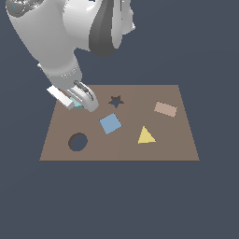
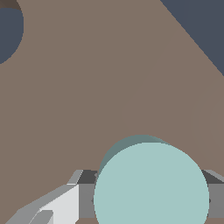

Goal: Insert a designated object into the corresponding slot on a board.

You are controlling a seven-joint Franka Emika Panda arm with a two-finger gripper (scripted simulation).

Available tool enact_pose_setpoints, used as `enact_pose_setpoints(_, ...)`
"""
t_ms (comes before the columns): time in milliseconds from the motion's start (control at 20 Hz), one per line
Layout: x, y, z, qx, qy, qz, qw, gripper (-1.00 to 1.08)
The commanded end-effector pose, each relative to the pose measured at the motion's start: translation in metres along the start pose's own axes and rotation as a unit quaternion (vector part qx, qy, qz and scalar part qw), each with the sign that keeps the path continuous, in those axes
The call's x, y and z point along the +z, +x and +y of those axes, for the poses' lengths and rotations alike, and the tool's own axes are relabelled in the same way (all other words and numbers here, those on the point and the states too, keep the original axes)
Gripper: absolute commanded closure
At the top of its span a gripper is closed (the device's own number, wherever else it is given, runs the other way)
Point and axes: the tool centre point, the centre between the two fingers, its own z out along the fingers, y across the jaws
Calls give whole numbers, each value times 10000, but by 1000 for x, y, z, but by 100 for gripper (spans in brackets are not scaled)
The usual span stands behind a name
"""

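In the exterior view, nearest to us on the flat brown rectangular board we see the dark circular hole, close to the front corner at the exterior view's left. A little farther back lie the flat yellow triangle and the flat blue square, the triangle toward the exterior view's right of the square, and both well apart from the round hole. Behind them are the pale pink-brown rectangle and the dark star-shaped hole. At the far corner at the exterior view's left, the white and grey robot arm comes down, and its gripper stands just above the board surface. The fingers are closed around the small pale teal round disc, of which only a small part shows between them in this view. In the wrist view we see the disc large, with a grey finger touching it on each side, so the fingers hold it at a wide opening. The disc is near the board, but we cannot tell if it touches it. The round hole appears at the edge of this view, well apart from the disc.
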Motion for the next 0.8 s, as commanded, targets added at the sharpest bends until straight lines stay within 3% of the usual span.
enact_pose_setpoints(0, 0, 0, 1, 4, -1, 0, 10000, 108)
enact_pose_setpoints(250, -9, 7, -3, 38, 35, 74, 10000, 108)
enact_pose_setpoints(750, -62, 39, -21, 105, 252, 503, 9984, 108)
